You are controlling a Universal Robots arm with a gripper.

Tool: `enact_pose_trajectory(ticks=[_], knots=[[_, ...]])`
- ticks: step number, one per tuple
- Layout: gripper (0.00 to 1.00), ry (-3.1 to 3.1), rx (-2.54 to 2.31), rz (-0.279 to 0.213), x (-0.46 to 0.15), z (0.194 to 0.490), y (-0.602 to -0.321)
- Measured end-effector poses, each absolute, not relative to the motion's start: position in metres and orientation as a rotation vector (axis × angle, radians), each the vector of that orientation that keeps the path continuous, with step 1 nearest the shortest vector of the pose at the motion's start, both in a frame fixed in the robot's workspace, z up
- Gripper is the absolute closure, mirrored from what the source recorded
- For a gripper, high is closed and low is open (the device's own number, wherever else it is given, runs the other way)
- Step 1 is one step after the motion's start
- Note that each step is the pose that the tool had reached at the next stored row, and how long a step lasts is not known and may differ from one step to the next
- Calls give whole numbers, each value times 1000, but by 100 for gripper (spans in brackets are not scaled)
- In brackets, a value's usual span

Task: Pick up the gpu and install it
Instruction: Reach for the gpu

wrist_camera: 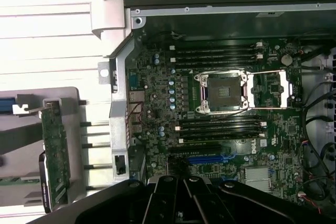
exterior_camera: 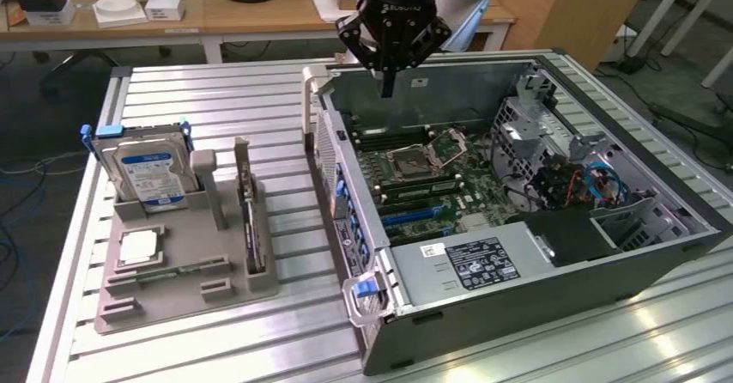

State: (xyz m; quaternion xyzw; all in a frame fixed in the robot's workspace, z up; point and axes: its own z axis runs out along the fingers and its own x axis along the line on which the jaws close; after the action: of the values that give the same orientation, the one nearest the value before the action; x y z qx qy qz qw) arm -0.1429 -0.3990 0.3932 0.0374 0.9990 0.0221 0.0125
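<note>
Gripper (exterior_camera: 387, 88) hovering over open computer case (exterior_camera: 516, 314), fingers closed on nothing; gpu (exterior_camera: 249, 224) standing in holder (exterior_camera: 172, 301) on counter (exterior_camera: 229, 100). Pickup pending, seemingly calling for fingers opening.

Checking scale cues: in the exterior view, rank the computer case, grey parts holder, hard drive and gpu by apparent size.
1. computer case
2. grey parts holder
3. hard drive
4. gpu
The gpu stands edge-on in the holder, so its place below the hard drive is unsure.
</note>
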Motion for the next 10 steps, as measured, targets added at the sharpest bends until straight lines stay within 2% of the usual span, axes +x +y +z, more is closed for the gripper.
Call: enact_pose_trajectory(ticks=[10], knots=[[90,3114,117,69,-148,393,-399]])
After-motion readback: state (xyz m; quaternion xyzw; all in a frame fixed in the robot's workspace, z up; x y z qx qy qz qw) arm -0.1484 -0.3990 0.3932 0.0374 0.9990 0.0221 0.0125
